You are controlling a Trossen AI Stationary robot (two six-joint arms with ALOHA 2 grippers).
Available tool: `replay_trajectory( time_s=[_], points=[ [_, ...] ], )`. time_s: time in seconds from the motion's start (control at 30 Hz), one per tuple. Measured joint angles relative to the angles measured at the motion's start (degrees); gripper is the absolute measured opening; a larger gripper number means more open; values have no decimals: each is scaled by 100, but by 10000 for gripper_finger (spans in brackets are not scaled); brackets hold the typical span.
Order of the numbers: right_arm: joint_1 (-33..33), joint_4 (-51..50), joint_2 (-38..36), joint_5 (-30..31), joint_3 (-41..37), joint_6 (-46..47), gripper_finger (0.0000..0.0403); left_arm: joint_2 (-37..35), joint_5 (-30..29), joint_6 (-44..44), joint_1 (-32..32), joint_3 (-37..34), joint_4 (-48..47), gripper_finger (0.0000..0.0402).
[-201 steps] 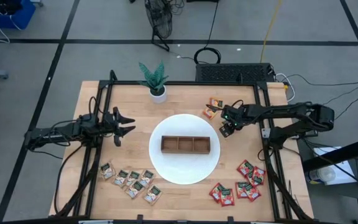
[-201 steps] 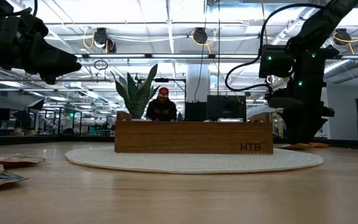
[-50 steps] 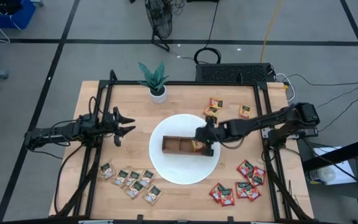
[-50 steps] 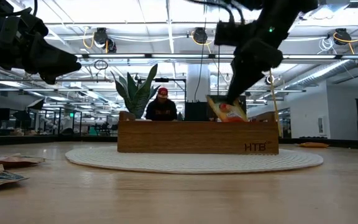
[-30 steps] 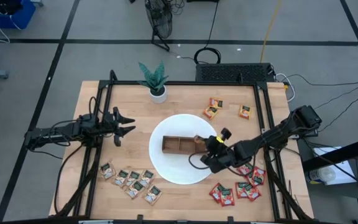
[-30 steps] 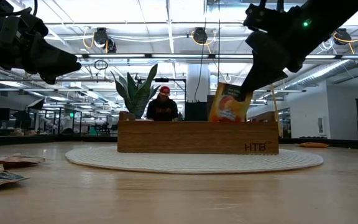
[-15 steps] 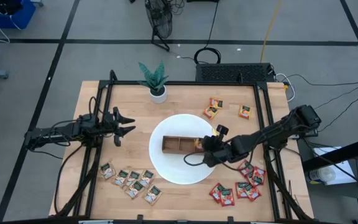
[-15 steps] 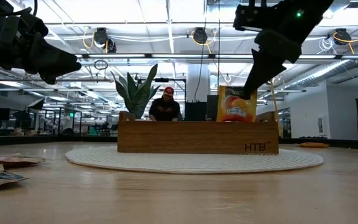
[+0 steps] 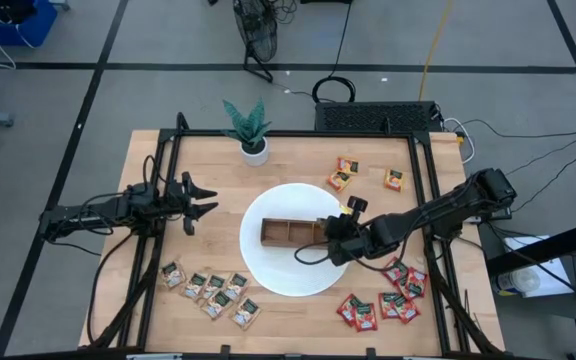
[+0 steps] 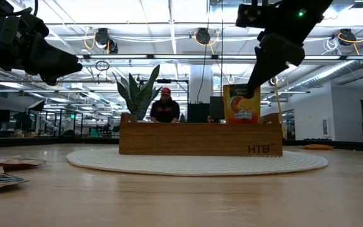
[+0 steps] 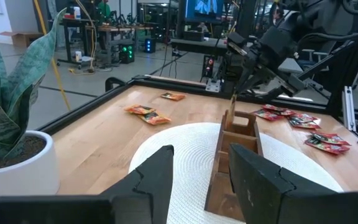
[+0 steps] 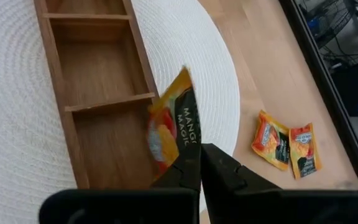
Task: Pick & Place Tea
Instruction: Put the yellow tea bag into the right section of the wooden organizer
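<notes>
Low view shows one orange-yellow tea sachet [image 10: 241, 103] held upright over the wooden tray [image 10: 200, 139]. It hangs over the end compartment on the right arm's side. The right gripper [image 12: 199, 163] pinches the sachet's top edge, with its jaws closed tight on it. The other two compartments show bare wood in the right wrist view.

The tray lies on a round white mat [image 9: 268, 270] in the middle of the table [image 9: 208, 170].

More tea lies flat on the table. Three orange-yellow sachets [image 9: 344, 172] are near the far edge. Red sachets [image 9: 393, 290] are in a bunch near the right front corner. Pale beige sachets [image 9: 211, 292] are in a bunch near the left front corner.

The left gripper [image 9: 200, 198] hangs over the left side of the table, well apart from the mat. Its jaws are spread and hold nothing.

A potted plant [image 9: 249, 128] stands at the far edge. A person [image 10: 165, 108] shows in the room behind the tray.
</notes>
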Motion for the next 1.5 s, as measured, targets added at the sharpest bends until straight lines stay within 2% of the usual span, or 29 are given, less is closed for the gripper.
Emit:
replay_trajectory(
  time_s=[0.33, 0.73, 1.1, 1.5],
  points=[
    [125, 253, 3, 2, -48, -75, 0, 2, -1, 0, 1, 0, 0, 157],
    [116, 347, 694, -5, -50, -271, 0, 2, 0, 0, 0, 0, 0, 157],
    [116, 336, 710, 314, -50, -293, 0, 0, -1, 0, 1, 0, 0, 157],
    [116, 333, 710, 299, -50, -273, 0, 2, 0, 0, 1, 0, 0, 157]
  ],
)
